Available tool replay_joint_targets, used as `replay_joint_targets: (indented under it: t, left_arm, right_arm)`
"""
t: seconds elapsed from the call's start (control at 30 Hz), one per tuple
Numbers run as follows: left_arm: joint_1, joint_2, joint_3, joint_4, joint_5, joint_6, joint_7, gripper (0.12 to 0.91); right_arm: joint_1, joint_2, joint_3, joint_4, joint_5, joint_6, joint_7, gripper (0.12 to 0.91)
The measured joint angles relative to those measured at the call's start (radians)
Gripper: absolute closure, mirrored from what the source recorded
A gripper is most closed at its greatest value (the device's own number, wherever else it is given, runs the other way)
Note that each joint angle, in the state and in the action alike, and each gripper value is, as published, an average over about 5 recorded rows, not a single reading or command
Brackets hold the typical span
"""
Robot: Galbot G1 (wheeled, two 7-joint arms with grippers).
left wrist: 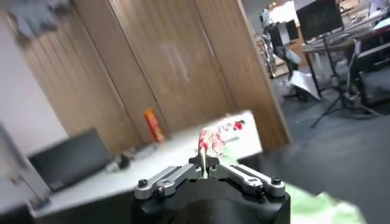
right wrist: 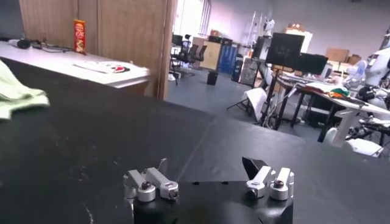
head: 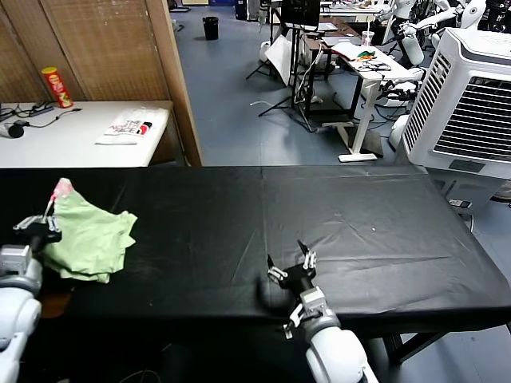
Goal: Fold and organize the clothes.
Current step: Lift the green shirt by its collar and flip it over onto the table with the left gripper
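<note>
The clothes are one pale green shirt (head: 92, 231), held up over the left end of the black table (head: 359, 215). My left gripper (head: 46, 219) is shut on its edge, and a corner with a red-pink patch (head: 62, 189) stands up above the jaws. The left wrist view shows the left gripper (left wrist: 204, 161) pinching thin fabric, the patch (left wrist: 207, 141) just beyond it and green cloth (left wrist: 317, 207) to one side. My right gripper (head: 287, 259) rests open near the table's front edge at the middle, far from the shirt (right wrist: 15, 94). Nothing lies between the fingers of the right gripper (right wrist: 207, 164).
Behind the left end stands a white side table (head: 48, 148) with a red can (head: 57, 86) and a white printed packet (head: 128, 128). A wooden partition (head: 104, 48) rises behind it. A white air cooler (head: 471, 104) stands at the far right.
</note>
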Motion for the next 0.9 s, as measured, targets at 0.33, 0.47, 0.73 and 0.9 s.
replay_joint_targets:
  t: [0.33,0.47,0.73,0.9]
  left_arm:
    - [-0.051,-0.162,0.246,-0.137,0.053,0.062,-0.041,0.891]
    - [-0.094,-0.229,0.357,-0.135,0.053,0.069,-0.050,0.891]
    - [-0.142,-0.370,0.506,-0.116,0.098,0.071,-0.039,0.884]
    - [-0.143,-0.433,0.545,-0.121,0.120,0.063,0.005,0.726]
  right_arm:
    - [-0.030,-0.018,0.043,0.031,0.016,-0.002,-0.007,0.227]
    - [-0.048,-0.027,0.073,0.050,0.067,-0.007,-0.019,0.227]
    - [-0.068,-0.057,0.129,0.089,0.218,-0.063,-0.027,0.227]
    - [-0.052,-0.058,0.124,0.092,0.260,-0.083,-0.031,0.227]
